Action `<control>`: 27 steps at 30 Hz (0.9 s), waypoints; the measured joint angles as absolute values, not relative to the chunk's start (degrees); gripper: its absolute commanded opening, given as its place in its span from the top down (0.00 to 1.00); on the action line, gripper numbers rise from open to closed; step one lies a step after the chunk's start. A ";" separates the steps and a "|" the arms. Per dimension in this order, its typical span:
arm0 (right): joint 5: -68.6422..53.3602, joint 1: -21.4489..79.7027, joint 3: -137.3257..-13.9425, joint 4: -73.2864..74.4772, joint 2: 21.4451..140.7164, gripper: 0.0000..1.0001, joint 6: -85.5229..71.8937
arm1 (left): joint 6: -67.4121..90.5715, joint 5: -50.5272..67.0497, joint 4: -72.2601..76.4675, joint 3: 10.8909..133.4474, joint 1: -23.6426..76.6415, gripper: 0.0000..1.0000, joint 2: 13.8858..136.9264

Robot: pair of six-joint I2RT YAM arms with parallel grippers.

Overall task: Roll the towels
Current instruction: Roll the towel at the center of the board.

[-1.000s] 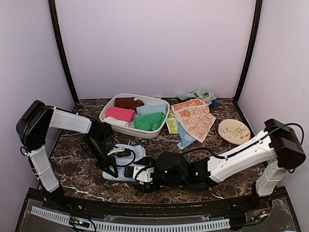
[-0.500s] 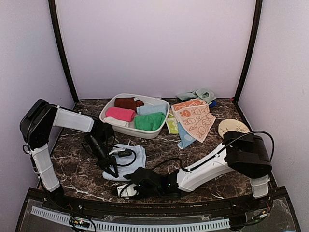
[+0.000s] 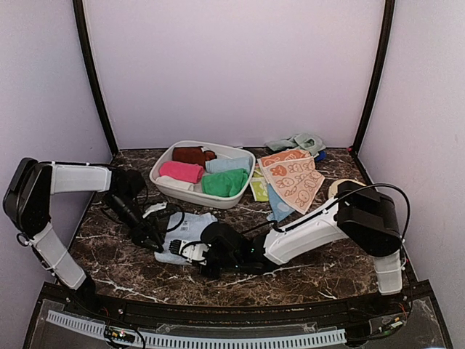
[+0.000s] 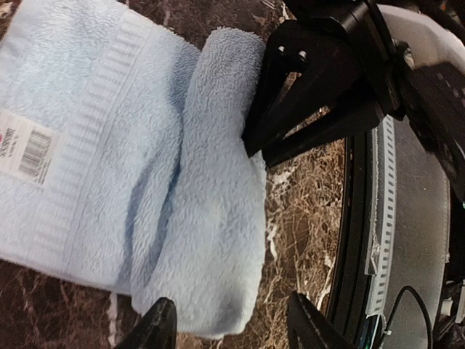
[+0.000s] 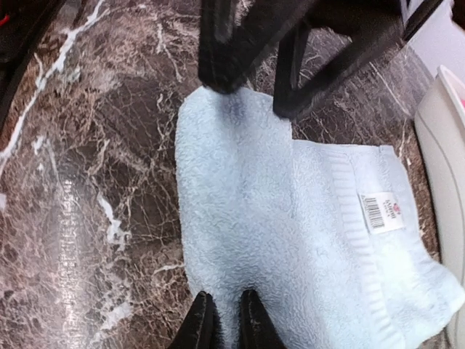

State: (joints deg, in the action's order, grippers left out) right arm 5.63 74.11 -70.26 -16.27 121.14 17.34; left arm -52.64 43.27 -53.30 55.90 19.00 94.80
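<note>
Blue towel (image 5: 247, 218), half-rolled: your left gripper (image 4: 231, 323) is just letting go, jaws standing apart; your right gripper (image 5: 225, 320) is closing on the roll, taking over.

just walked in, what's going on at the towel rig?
Both arms are working on one pale blue towel on the table. One edge is folded over as the start of a roll. The right gripper is closing on one end of that fold. The left gripper is open, straddling the other end. Five bundled towels sit in the white basin, and some printed towels lie flat beside it, not yet rolled.
</note>
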 measured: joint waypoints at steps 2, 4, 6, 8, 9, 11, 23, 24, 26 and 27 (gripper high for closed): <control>2.11 72.71 -70.24 -16.16 120.95 0.90 13.34 | -53.43 42.28 -52.56 54.28 17.08 0.47 90.96; -2.46 71.20 -70.30 -15.92 120.86 0.92 8.84 | -54.30 41.56 -51.90 52.36 16.95 0.47 87.33; -7.53 69.60 -70.85 -14.96 120.95 0.93 4.86 | -55.11 41.12 -51.99 50.78 17.04 0.46 83.94; -12.51 67.85 -71.90 -13.87 121.30 0.94 1.04 | -55.66 41.04 -51.90 50.22 17.63 0.46 81.38; -15.31 66.89 -72.55 -13.34 121.71 0.94 -1.13 | -55.86 40.88 -51.83 50.19 18.02 0.47 80.51; -20.69 64.84 -73.97 -13.04 122.85 0.94 -5.82 | -55.99 40.16 -51.09 50.11 19.57 0.47 79.26; -43.00 56.86 -78.26 -16.86 129.40 0.98 -30.96 | -54.39 33.65 -38.22 46.22 31.27 0.46 79.50; -43.92 56.53 -78.37 -17.06 129.69 0.98 -32.42 | -54.24 32.53 -36.18 45.91 31.83 0.46 79.83; -45.06 56.10 -78.91 -16.99 130.21 0.98 -34.52 | -54.13 30.87 -33.34 45.32 32.75 0.47 80.31; -45.50 55.92 -79.35 -16.67 130.47 0.98 -35.42 | -54.06 30.17 -32.25 45.15 33.23 0.47 80.55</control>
State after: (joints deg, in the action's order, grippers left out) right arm -45.50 55.92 -79.35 -16.67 130.47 -35.42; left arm -54.06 30.17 -32.25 45.15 33.23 80.55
